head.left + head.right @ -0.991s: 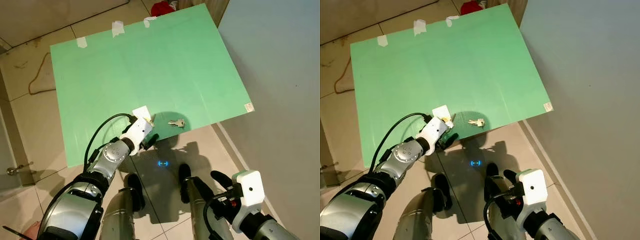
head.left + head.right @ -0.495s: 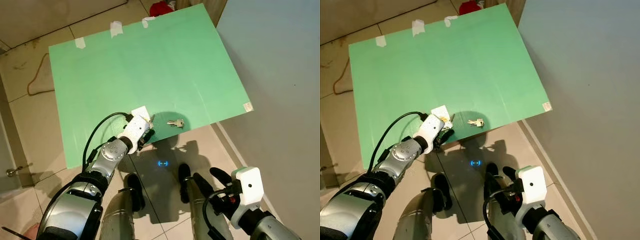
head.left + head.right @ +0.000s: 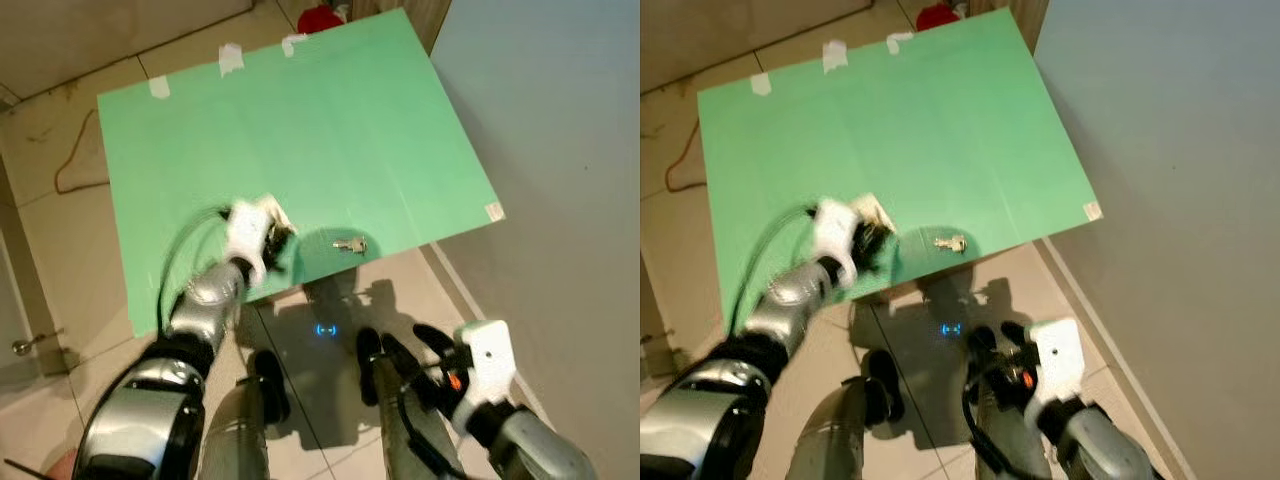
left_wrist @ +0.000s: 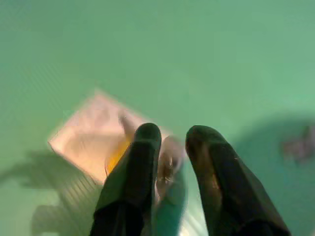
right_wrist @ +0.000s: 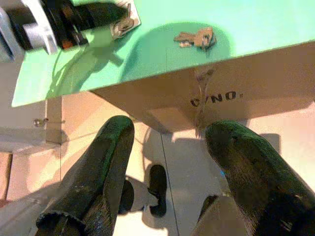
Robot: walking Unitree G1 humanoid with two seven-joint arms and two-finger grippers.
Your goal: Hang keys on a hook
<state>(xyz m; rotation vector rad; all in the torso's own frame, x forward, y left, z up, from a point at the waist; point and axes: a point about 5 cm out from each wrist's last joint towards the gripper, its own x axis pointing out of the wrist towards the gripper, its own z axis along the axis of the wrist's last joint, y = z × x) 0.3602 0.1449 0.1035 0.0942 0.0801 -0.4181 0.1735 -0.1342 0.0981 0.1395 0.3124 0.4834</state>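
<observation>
Left pincer [image 4: 170, 147]: over the white card [image 4: 93, 137] at the desk's near edge, fingers slightly parted around a small metal piece; whether they grip it, I cannot tell.
Keys [image 3: 350, 245]: flat on the green desk [image 3: 300, 130], at 3 o'clock from that pincer, untouched.
Right pincer [image 5: 172, 142]: released, high above the floor, idle.
Hook: possibly on the card; too blurred to confirm.

L arm [image 3: 200, 300] + left gripper [image 3: 272, 240] motion-blurred in eye views; finger gap not readable there. Left wrist view soft: small item [image 4: 167, 164] between fingers [image 4: 140, 162] unclear, maybe key. Keys [image 4: 300, 145] at frame edge just a smudge. Red object [image 3: 322, 16] cut off by top edge. Box lettering [image 5: 216, 98] partly hidden.
</observation>
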